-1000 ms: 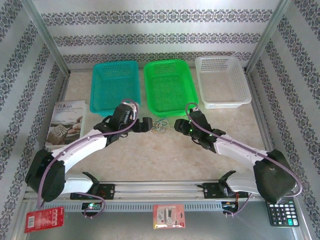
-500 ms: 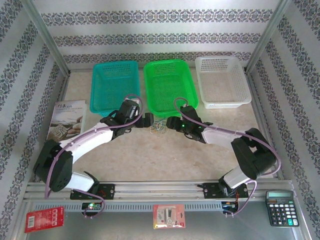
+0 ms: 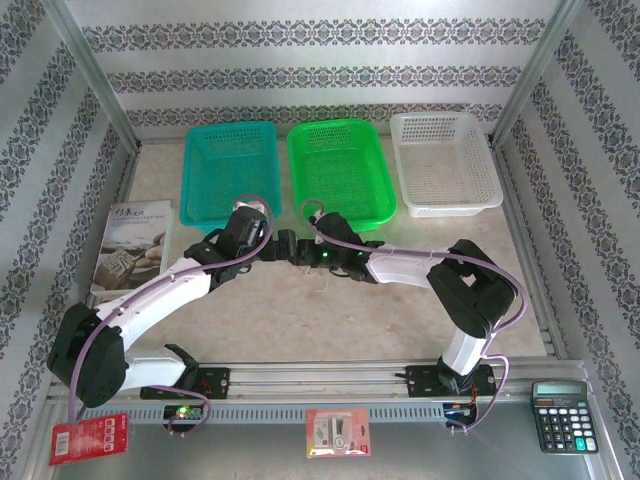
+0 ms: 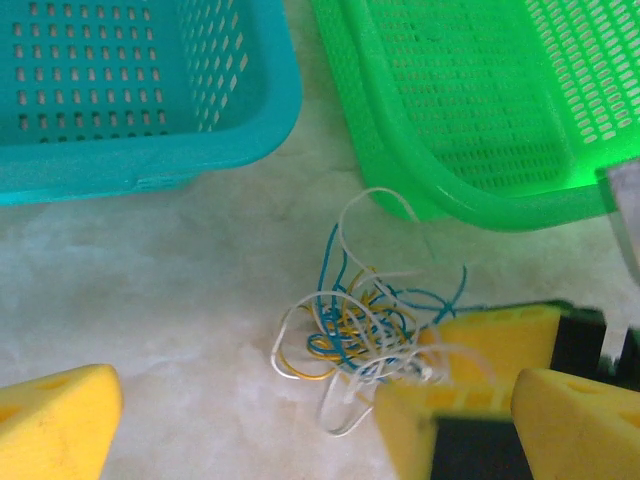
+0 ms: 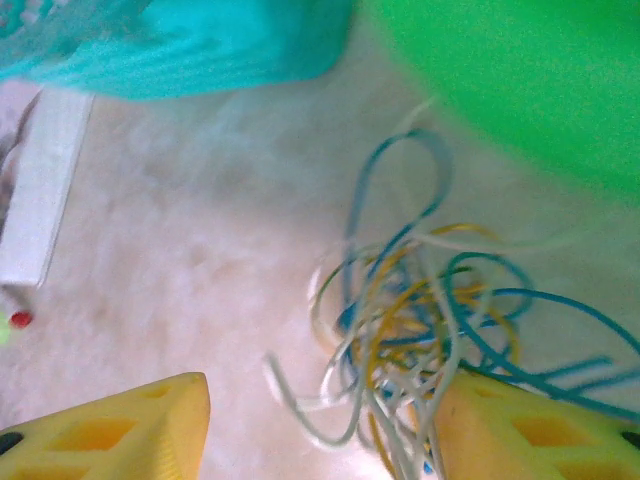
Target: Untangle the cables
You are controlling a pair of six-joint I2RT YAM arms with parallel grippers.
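Sitting on the table (image 4: pixel 150 280) just before the green basket (image 4: pixel 470 190): cables (image 4: pixel 365 325), tangled white, yellow, blue. Left gripper (image 3: pixel 284 245) jaws wide, beside them. Right gripper (image 5: pixel 320 405) part-open, fingers straddling the tangle, nothing clamped.

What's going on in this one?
Two robot arms meet at a tangle of thin cream, yellow and blue cables lying on the table just in front of the green plastic mesh basket. The left pincer is wide open right by the tangle. The right pincer is open too, its yellow fingers straddling the strands, one touching them. Nothing is gripped yet; the cables are knotted together.
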